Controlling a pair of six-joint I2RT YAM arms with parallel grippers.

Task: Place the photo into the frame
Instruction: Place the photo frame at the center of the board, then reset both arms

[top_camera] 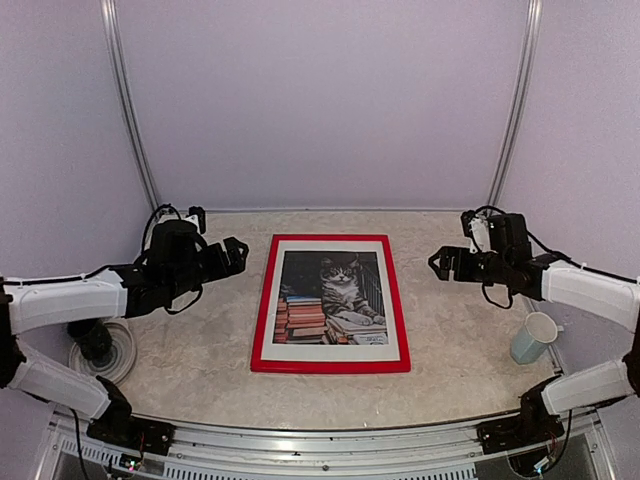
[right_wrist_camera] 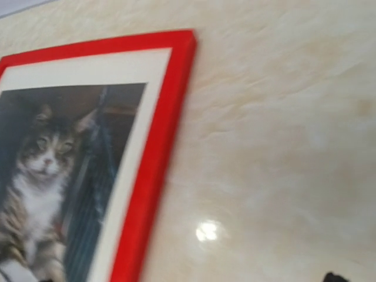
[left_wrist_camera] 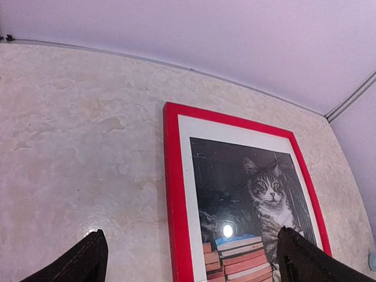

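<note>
Mid-picture from above, the rectangular tabby-cat colour photo [top_camera: 335, 298] lies inside the red rectangular frame [top_camera: 330, 366]: stiff, likely slick; we would grip its 2 long edges. Our left gripper [top_camera: 238, 256] and right gripper [top_camera: 437, 263] gape wide, empty.

The frame [top_camera: 330, 366] has a bright red face. Inside it, the mat [left_wrist_camera: 235, 135] is plain white. The photo [top_camera: 335, 300] has a dark, almost black background. On it sit a grey tabby cat with darker stripes and a white chest, and stacked books in red, orange and cream, with one blue cover. The tabletop [top_camera: 200, 340] is beige with a pale, cloudy marbled pattern. The walls [top_camera: 320, 100] are a flat pale lilac. The left arm [top_camera: 65, 300] and the right arm [top_camera: 590, 285] have white shells and black joints. The left end effector [top_camera: 240, 257] and the right end effector [top_camera: 434, 264] are black. The mug [top_camera: 533, 338] is a pale whitish blue.
</note>
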